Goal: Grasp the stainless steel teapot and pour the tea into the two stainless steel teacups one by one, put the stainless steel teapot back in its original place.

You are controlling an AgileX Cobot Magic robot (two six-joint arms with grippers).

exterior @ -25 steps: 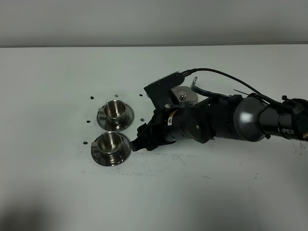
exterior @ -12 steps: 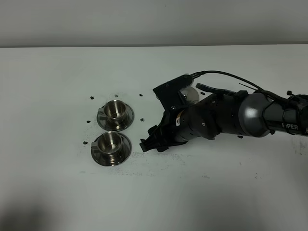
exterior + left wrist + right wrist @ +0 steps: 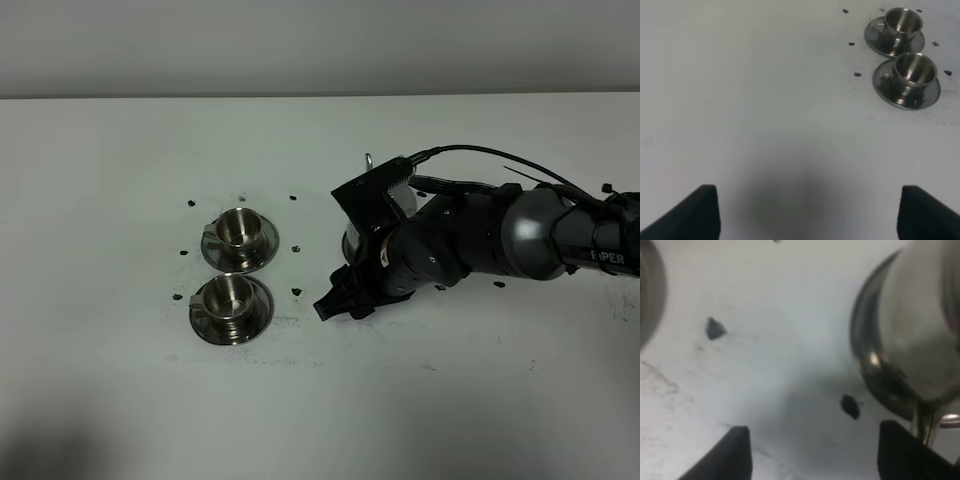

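Observation:
The two stainless steel teacups stand on their saucers left of centre, one [image 3: 240,228] behind the other [image 3: 231,297]; the left wrist view also shows these cups [image 3: 903,20] [image 3: 914,70]. No tea shows in them. The stainless steel teapot [image 3: 402,203] is mostly hidden behind my right arm; up close its shiny body [image 3: 920,335] sits just beside one finger. My right gripper [image 3: 338,303] is low over the table between cups and pot, open, with only bare table between its fingers. My left gripper [image 3: 812,215] hangs open, well away from the cups. The pot's original place is hidden.
Small dark specks [image 3: 296,290] lie scattered on the white table around the cups and the pot. The table [image 3: 450,420] ends at a grey wall behind. The black cable [image 3: 480,155] of my right arm loops above the pot.
My right arm has drawn back to the right, away from the front cup and closer to the teapot. Its jaws stayed open. The cups have not moved.

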